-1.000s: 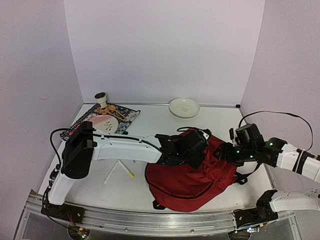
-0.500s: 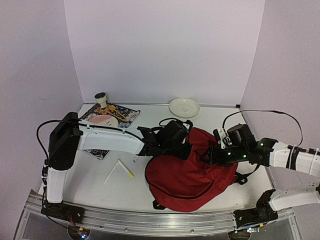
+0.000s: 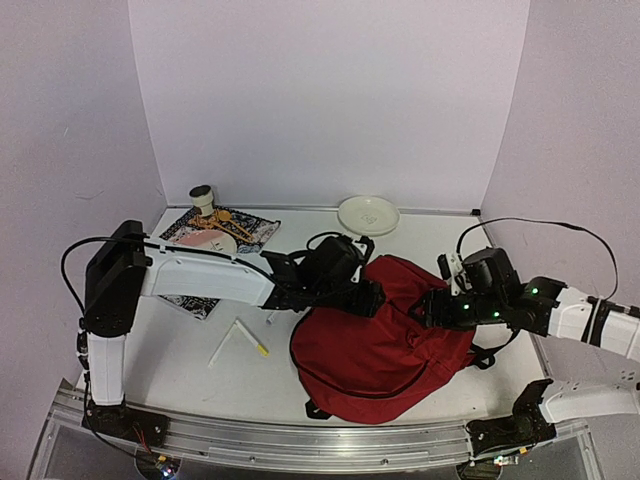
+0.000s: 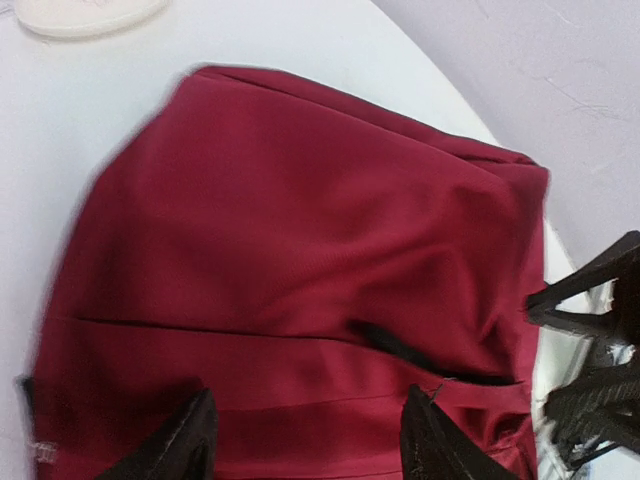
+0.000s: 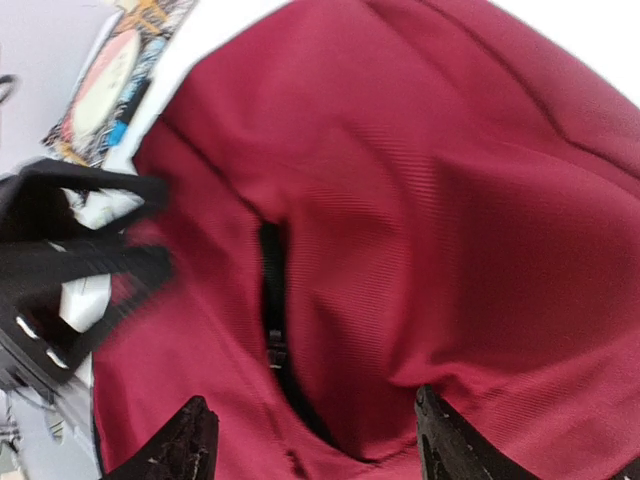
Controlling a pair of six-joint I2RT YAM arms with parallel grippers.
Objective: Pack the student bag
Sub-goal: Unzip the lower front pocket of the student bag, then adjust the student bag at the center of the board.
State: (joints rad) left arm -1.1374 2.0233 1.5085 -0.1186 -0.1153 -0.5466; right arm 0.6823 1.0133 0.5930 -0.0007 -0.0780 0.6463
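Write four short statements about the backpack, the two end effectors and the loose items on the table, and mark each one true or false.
1. The left end effector and the right end effector are both over the dark-red backpack. True.
2. The left end effector is shut on a black strap. False: its fingers stand apart with nothing between them.
3. A white dish sits near the far edge of the table, apart from the backpack. True.
4. The yellow-tipped white pen lies on top of the backpack. False: it lies on the table, to the backpack's left.
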